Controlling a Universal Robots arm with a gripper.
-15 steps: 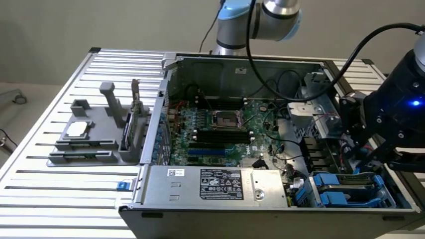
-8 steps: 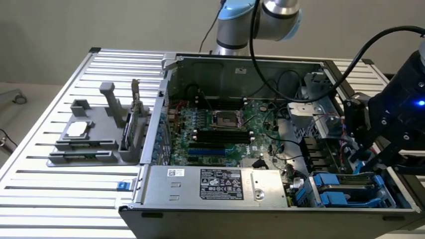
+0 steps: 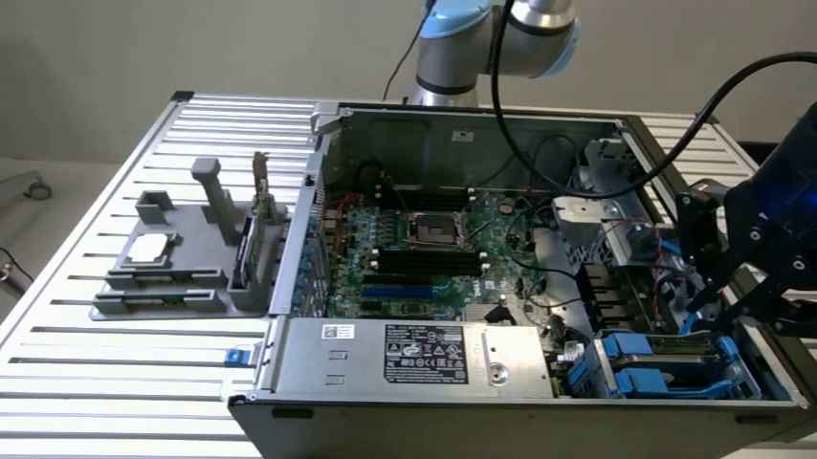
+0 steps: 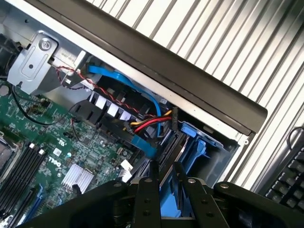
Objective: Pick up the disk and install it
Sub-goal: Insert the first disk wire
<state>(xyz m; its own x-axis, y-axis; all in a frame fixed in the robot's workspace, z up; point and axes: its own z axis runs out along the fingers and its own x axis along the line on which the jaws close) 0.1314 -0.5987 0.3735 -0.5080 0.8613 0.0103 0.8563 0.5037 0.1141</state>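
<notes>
**Item inspected:** the disk [image 3: 667, 342]. The blue carriers are lying down inside the blue drive cage [image 3: 699, 384], in the corner of the open case [image 3: 511, 421] at the exterior view's right. I am judging them fully in.

**Grip:** in the wrist view my fingers [image 4: 148, 190] are standing close together with nothing between them. I am reading my jaws as empty, above the cage.

**Risks I am recording:**

1. **Cable snag.** The red, yellow and black power leads [image 4: 147, 124] and the blue data cable [image 4: 121, 80] are hanging just beside the cage mouth. Any sideways drift would be pushing my fingers into them, tugging a plug or trapping a lead.
2. **Binding.** I cannot tell whether the carrier is lying square to the cage rails. If it is tilted, downward force would be jamming it and straining the plastic frame.
3. **Slip.** I am not holding the disk. If I were, resistance at the far end could be levering the disk round in my grip.
4. **Collision.** My wrist housing is hanging close over the case wall [image 4: 190, 88], so a small lateral correction could be striking it.
</notes>
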